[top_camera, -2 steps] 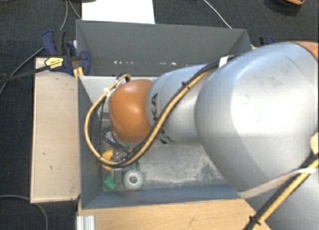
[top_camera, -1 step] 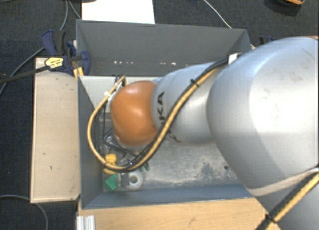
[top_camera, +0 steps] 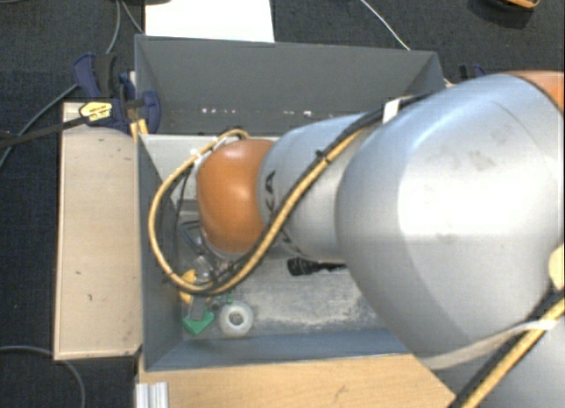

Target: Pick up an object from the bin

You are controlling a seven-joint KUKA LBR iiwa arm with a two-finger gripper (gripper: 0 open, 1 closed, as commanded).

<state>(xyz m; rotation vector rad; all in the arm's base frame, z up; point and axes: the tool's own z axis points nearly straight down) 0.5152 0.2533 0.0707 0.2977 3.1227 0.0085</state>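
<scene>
**Three small things around one gripper (top_camera: 201, 272) low in the bin**

One grey arm (top_camera: 441, 221) takes up most of the view. It reaches in from the gripper's right and covers much of the grey metal bin (top_camera: 282, 79). The bin's tall back wall stands well beyond the gripper, and its left wall rises just to the gripper's left. Directly above the gripper sits the rounded orange cover (top_camera: 228, 194) on the wrist. A yellow-and-black cable (top_camera: 163, 212) loops out from the cover, swings round the gripper's left side and passes under it before running back up along the arm.

The gripper hangs low in the bin's near left corner, close to the floor. The cover and the cable loop hide most of it, so I cannot tell whether it is spread or pressed together, nor whether it has anything in its grasp.

To the gripper's right, near but apart from it, a black object (top_camera: 305, 267) lies on the floor, partly hidden under the arm. Just on the gripper's near side, close to the front wall, lies a white ring (top_camera: 236, 318), like a small roll lying flat. A green piece (top_camera: 196, 323) lies beside the ring's left edge, almost straight below the gripper in the view. It is the thing nearest to the gripper.
</scene>
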